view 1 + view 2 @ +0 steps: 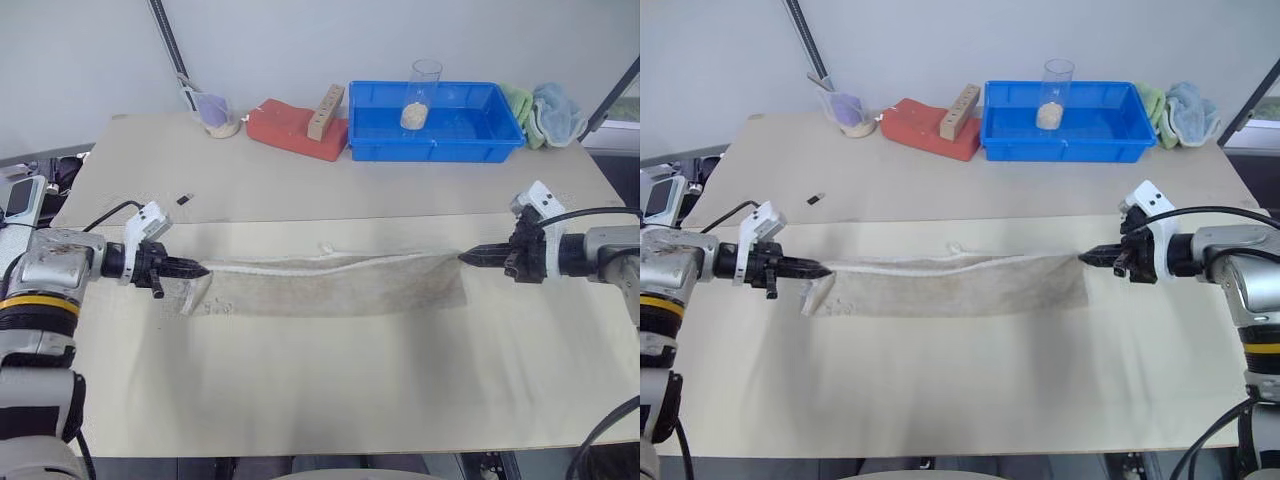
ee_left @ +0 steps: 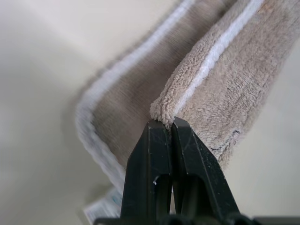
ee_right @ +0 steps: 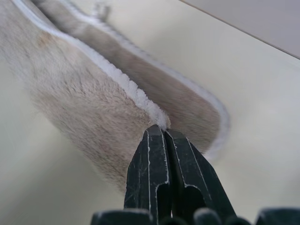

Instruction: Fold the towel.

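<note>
Stretched between both arms over the worktop (image 1: 300, 400): towel (image 1: 330, 285), doubled, white edging along top. Left claw (image 1: 200, 269) clamped on its left corner, right claw (image 1: 466, 257) clamped on the right corner. Farther back: red block (image 1: 295, 130), blue bin (image 1: 435, 122) with a clear cup (image 1: 420, 95), green and blue cloths (image 1: 545, 112) beside it

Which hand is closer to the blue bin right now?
Right. The right hand, shut on the towel, sits just forward-right of the blue bin; the left hand grips the towel's far end, across the table.
</note>
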